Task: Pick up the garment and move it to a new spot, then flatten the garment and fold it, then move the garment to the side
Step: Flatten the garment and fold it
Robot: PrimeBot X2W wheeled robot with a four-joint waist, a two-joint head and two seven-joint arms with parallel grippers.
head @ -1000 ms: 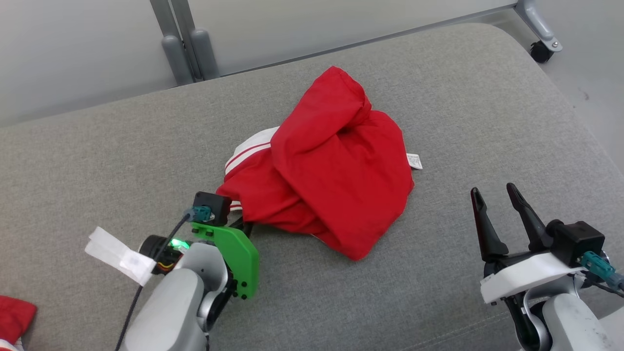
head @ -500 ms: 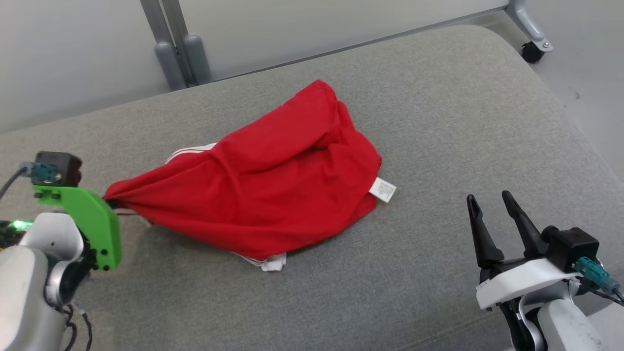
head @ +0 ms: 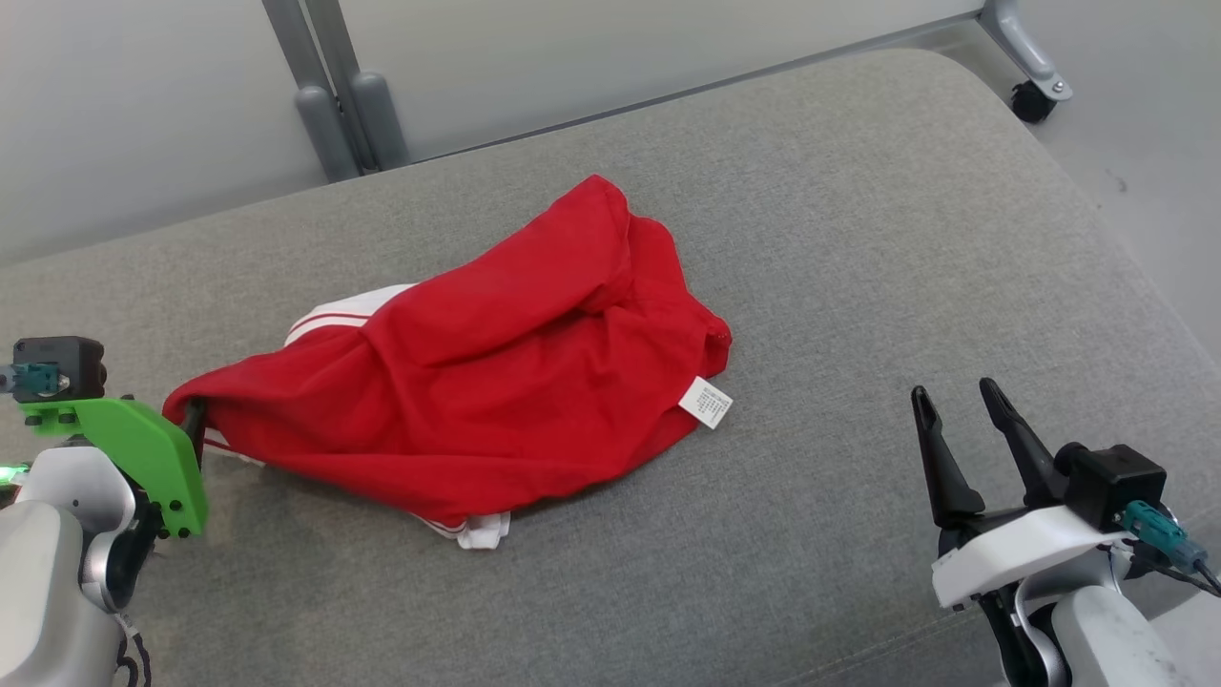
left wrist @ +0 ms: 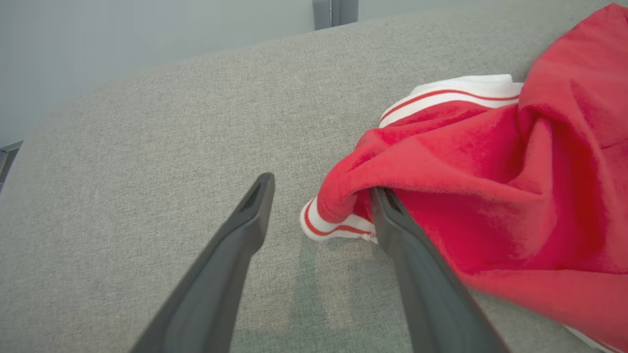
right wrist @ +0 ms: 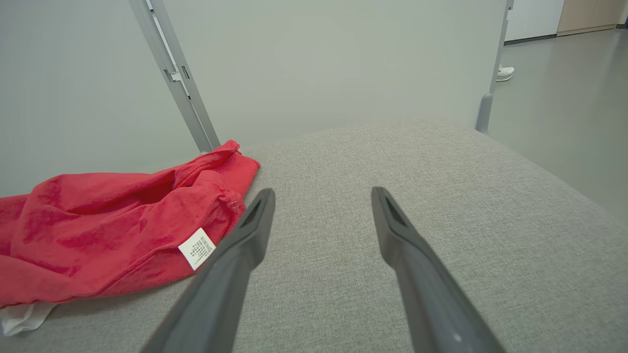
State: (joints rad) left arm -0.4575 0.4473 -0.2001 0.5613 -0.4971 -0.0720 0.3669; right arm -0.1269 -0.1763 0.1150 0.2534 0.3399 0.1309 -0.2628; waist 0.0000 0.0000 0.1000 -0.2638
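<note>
A crumpled red garment (head: 496, 382) with white striped trim is spread left of centre on the grey padded surface (head: 858, 239). The left gripper (left wrist: 324, 186) is seen at its left end, jaws apart, one finger tucked against a fold. The right gripper (head: 963, 425) is held well apart from it, jaws spread

Grey fabric cushion (head: 906, 239) before a pale partition (right wrist: 319, 63), glossy grey floor (right wrist: 564, 98) beyond.
</note>
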